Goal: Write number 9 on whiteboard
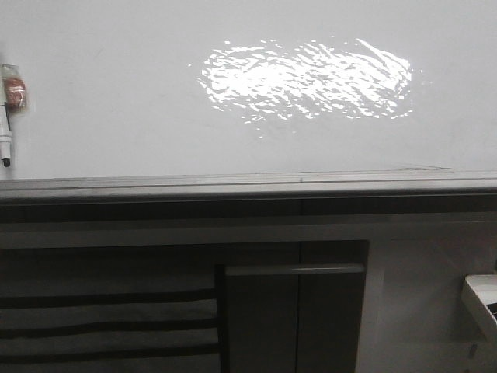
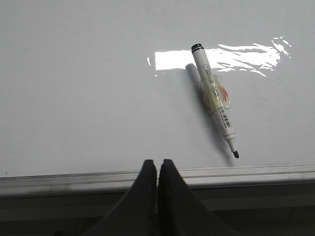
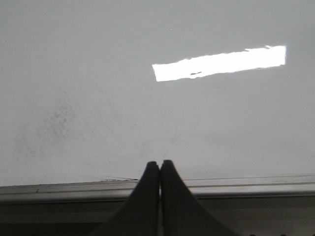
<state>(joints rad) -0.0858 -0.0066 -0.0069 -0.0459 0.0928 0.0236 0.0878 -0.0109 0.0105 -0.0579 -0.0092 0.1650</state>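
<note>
The whiteboard [image 1: 116, 101] fills the upper half of the front view, glossy white-grey with a rippled glare patch, and no number 9 shows on it. A white marker [image 2: 215, 105] with a black tip sticks to the board, tip down; it also appears at the far left edge of the front view as the marker [image 1: 6, 138]. My left gripper [image 2: 157, 162] is shut and empty, in front of the ledge, to the left of the marker and apart from it. Facing bare board, my right gripper [image 3: 160, 163] is shut and empty too. Neither gripper appears in the front view.
A grey metal ledge [image 1: 248, 185] runs along the board's lower edge. Below it stands a dark cabinet with slats [image 1: 109, 318]. A white object [image 1: 483, 299] juts in at the lower right. Faint smudges mark the board [image 3: 54, 123] in the right wrist view.
</note>
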